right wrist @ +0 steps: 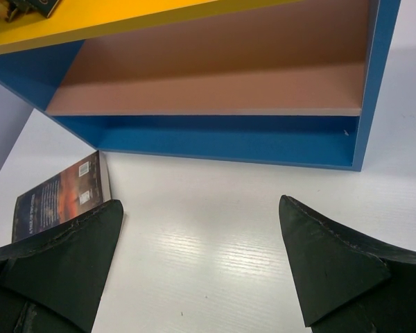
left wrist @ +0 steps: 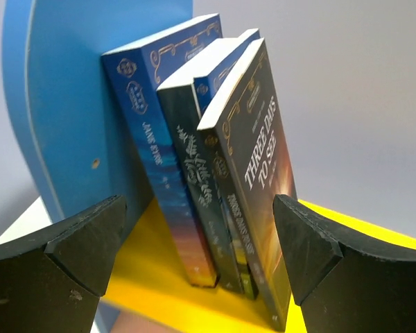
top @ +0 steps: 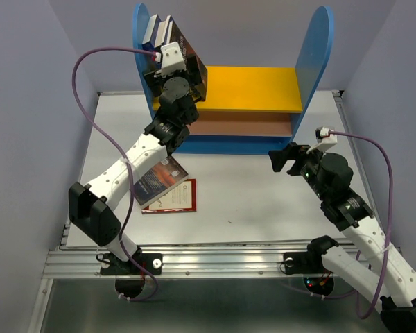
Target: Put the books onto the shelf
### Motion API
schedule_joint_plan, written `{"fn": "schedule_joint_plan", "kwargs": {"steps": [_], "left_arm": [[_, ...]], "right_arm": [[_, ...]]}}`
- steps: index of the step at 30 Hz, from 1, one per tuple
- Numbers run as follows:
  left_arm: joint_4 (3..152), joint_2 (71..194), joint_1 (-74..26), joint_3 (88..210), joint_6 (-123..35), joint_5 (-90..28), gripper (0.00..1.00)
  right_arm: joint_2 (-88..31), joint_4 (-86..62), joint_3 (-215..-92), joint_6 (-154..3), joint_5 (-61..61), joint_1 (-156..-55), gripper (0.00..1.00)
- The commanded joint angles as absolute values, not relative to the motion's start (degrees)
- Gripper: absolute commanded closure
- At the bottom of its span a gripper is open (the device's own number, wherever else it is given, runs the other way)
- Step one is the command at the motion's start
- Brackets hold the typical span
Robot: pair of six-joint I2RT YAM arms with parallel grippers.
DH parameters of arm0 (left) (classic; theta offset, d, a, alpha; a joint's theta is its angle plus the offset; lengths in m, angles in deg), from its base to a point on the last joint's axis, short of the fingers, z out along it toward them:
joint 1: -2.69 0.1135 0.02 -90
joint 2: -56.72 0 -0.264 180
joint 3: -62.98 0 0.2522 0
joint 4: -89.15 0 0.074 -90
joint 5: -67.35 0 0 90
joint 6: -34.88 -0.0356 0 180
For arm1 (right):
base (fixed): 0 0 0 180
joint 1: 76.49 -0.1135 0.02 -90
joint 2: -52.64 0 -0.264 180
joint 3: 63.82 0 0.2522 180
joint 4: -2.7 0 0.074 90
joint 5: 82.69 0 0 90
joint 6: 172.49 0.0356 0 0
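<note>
Two books lie flat near the front left corner of the tabletop point(top: 263, 201). A dark book point(top: 161, 179) with an orange glow rests partly on a white book with a red border point(top: 180, 201).

Farther back on the right, the right claw point(top: 283, 158) hangs over the bare tabletop, just in front of the shelf point(top: 319, 55). It is wide open and holds nothing.

Farthest back, the left claw point(left wrist: 199, 208) is up at the left end of the yellow upper board point(top: 256, 87). It is wide open too, with one finger on each side of the standing books, not touching them. About four books stand there, leaning on the blue left side panel point(left wrist: 48, 104). "Jane Eyre" point(left wrist: 149, 139) is next to the panel. "Three Days to See" point(left wrist: 260, 166) is on the outside.

The step in hand looks like leaving a book on the shelf. Next, the left claw should back straight out without bumping the row. Then it can go down for the dark book on top.
</note>
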State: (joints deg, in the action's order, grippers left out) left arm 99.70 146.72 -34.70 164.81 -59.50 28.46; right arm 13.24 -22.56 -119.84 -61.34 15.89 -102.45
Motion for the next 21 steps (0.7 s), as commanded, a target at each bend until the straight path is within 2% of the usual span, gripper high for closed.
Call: {"fn": "schedule_joint_plan", "kwargs": {"steps": [1,4,8,11,18,21], "left_arm": [[91.59,143.3,-35.28,165.94,-55.57,31.93,0.01],[89.37,142.07,-35.37,165.16,-53.45,27.73,0.01],[84.72,139.87,-35.46,164.54,-49.86,11.42,0.01],[81.29,140.48,-35.89,165.59,-47.66,4.88,0.01],[76.53,142.59,-38.36,167.52,-44.31,-2.25,0.01],[72.93,145.31,-40.81,171.48,-45.18,-1.47,0.01]], "right_arm": [[14.05,-19.67,-120.12,-62.36,15.22,-102.59,0.0],[14.14,-19.76,-119.77,-62.36,14.96,-102.59,0.0],[14.49,-19.76,-119.42,-62.28,14.95,-102.59,0.0],[15.1,-19.76,-118.98,-62.36,15.04,-102.59,0.0],[16.07,-20.02,-118.54,-62.45,15.57,-102.59,0.0],[16.25,-20.11,-118.54,-62.36,15.83,-102.59,0.0]]}}
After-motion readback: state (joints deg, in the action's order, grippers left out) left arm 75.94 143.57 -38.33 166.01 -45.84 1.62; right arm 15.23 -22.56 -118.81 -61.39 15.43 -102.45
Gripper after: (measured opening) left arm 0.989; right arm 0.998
